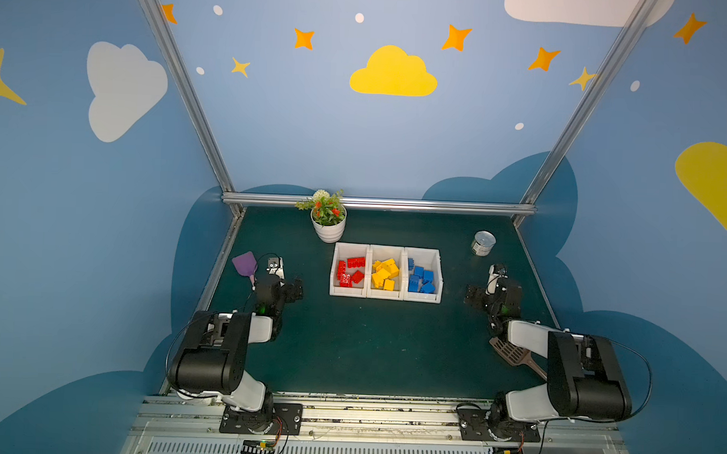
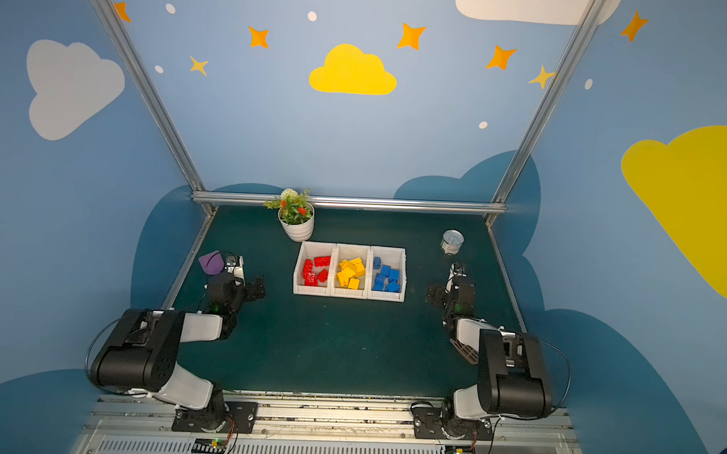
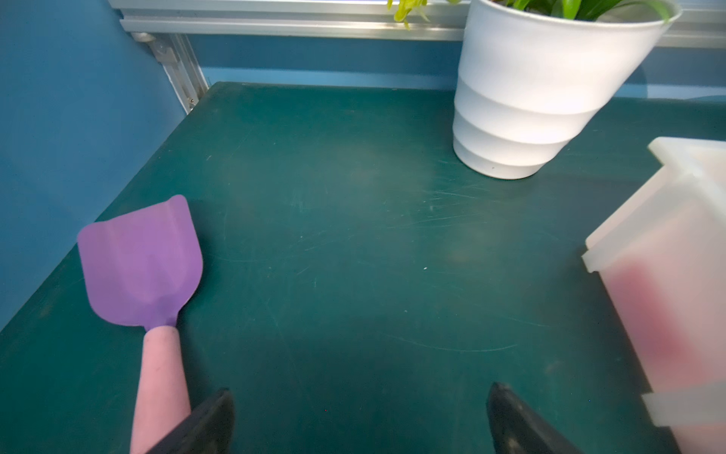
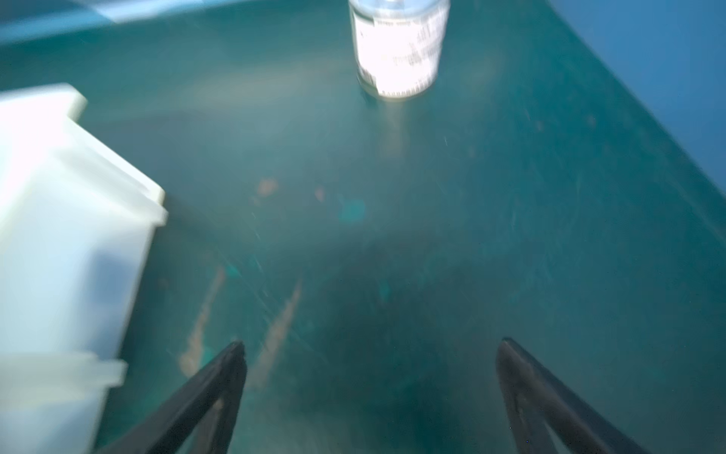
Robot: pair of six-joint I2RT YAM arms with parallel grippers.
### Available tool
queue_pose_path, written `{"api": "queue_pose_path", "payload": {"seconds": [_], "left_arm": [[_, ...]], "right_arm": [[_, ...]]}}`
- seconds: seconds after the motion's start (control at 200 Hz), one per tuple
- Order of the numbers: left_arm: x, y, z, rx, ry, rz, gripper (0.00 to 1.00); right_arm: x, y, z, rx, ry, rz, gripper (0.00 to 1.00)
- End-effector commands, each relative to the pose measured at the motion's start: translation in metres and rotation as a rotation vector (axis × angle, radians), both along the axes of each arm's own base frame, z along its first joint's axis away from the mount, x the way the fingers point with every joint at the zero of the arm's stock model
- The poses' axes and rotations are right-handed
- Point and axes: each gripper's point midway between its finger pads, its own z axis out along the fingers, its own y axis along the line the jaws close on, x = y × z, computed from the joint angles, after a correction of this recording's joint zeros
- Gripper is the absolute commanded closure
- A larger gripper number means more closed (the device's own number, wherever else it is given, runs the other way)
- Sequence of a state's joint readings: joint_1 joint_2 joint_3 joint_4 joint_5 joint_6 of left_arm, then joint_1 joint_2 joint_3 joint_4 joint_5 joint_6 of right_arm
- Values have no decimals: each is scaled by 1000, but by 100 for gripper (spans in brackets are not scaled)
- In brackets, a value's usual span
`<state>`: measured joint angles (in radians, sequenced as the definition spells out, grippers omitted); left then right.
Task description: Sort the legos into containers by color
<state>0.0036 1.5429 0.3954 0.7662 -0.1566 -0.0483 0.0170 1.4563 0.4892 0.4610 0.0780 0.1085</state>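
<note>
Sorting is judged complete: no loose brick is seen on the green table (image 1: 370, 353) in both top views. The 3 joined white containers (image 1: 348, 292) are set in a row at the middle of the table, nearer its far edge, presumably so that either arm can reach them. The red legos (image 1: 350, 271) are gathered in the bin toward the left edge, the yellow legos (image 1: 385, 273) in the middle bin and the blue legos (image 1: 421, 279) in the bin toward the right edge, with 1 colour kept to each. The bricks are heaped and overlapped, so an exact count cannot be given; about 6 are made out in each bin.

The 2 grippers are held low on either side of the row, well apart from it, likely so that the bins are left unobstructed. The left gripper (image 3: 359, 393) is seen with its jaws spread wide and nothing between them. The right gripper (image 4: 371, 346) is likewise spread and empty, though its wrist view is blurred.

1 white flower pot (image 1: 328, 231) is placed at the far edge, 1 silver can (image 1: 483, 243) near the far right corner and 1 purple spatula (image 1: 245, 263) at the left edge. 1 brown slotted spatula (image 1: 511, 354) is laid near the right edge, partly hidden under the right arm.
</note>
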Motion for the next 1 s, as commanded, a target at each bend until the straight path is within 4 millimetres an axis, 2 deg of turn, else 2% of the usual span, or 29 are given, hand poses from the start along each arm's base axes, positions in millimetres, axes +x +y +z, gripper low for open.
{"api": "queue_pose_path", "payload": {"seconds": [0.0, 0.996], "left_arm": [[6, -4, 14, 6, -41, -31, 1], [6, -5, 14, 7, -42, -33, 1]], "right_arm": [[7, 0, 14, 2, -35, -14, 1], [8, 1, 12, -15, -26, -16, 1]]}}
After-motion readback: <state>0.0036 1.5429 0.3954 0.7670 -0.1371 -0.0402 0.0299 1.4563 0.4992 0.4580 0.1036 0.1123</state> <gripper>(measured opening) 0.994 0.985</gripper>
